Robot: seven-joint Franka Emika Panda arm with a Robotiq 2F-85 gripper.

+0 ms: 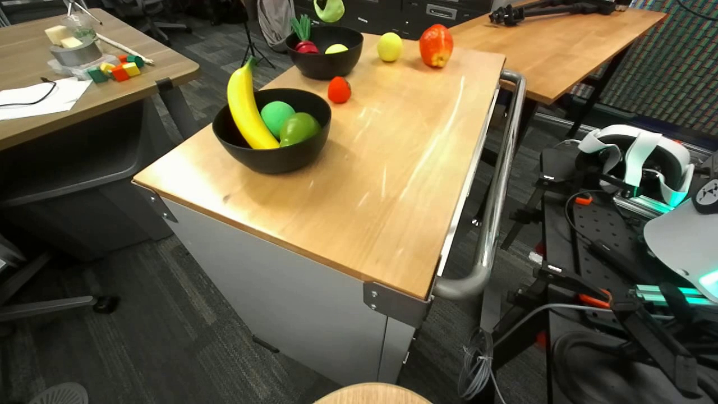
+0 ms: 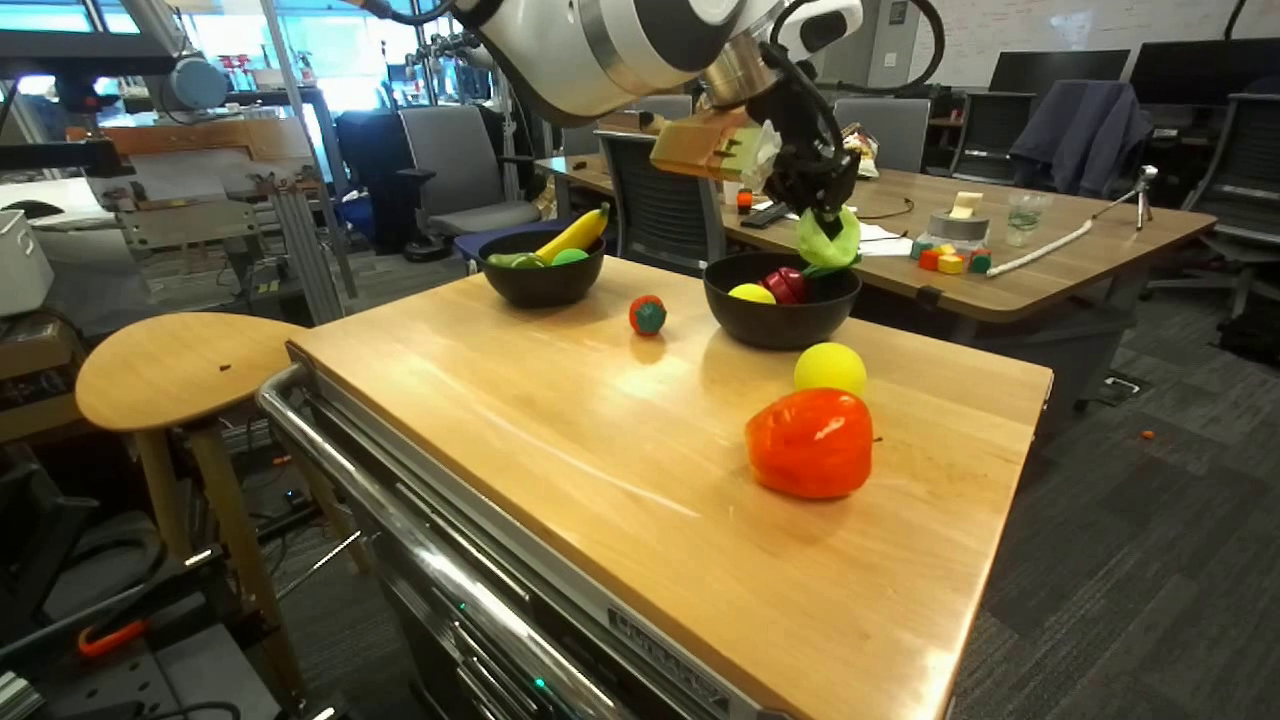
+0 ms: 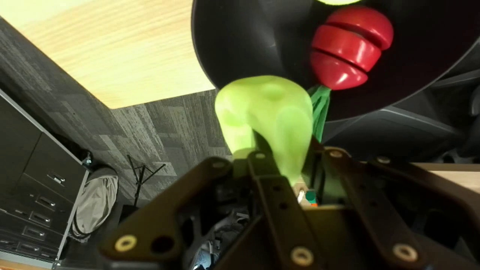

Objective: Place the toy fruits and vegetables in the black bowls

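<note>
A white robot arm (image 2: 630, 60) is hanging over a wooden tabletop (image 1: 381, 213), and its end effector (image 2: 828, 215) is gripping a light green toy pepper (image 3: 268, 99), holding it in the air above the radish bowl (image 1: 325, 68), a round matte black bowl standing near one long edge. Inside the radish bowl, a red toy radish (image 3: 347, 45) is lying with its green leaves (image 3: 320, 112) poking past the rim, and a yellow toy ball (image 2: 752, 294) is sitting just beside it. Along the same edge, apart from the radish bowl, a second black bowl (image 1: 275, 161) is holding a yellow toy banana (image 1: 242, 101), a green toy ball (image 1: 276, 116) and a darker green toy fruit (image 1: 301, 128), with the banana's tip rising above the rim. Between the radish bowl and the second black bowl, a small red toy fruit (image 2: 648, 316) with a leafy green cap is lying on the wood. On the side of the radish bowl facing the steel rail (image 1: 506, 163), a second yellow toy ball (image 2: 830, 368) is resting near it, and a large red-orange toy fruit (image 2: 812, 445) is resting farther out, apart from that ball. A round wooden stool (image 2: 190, 365) is standing well apart from the radish bowl, off the tabletop's end nearest the second black bowl.
</note>
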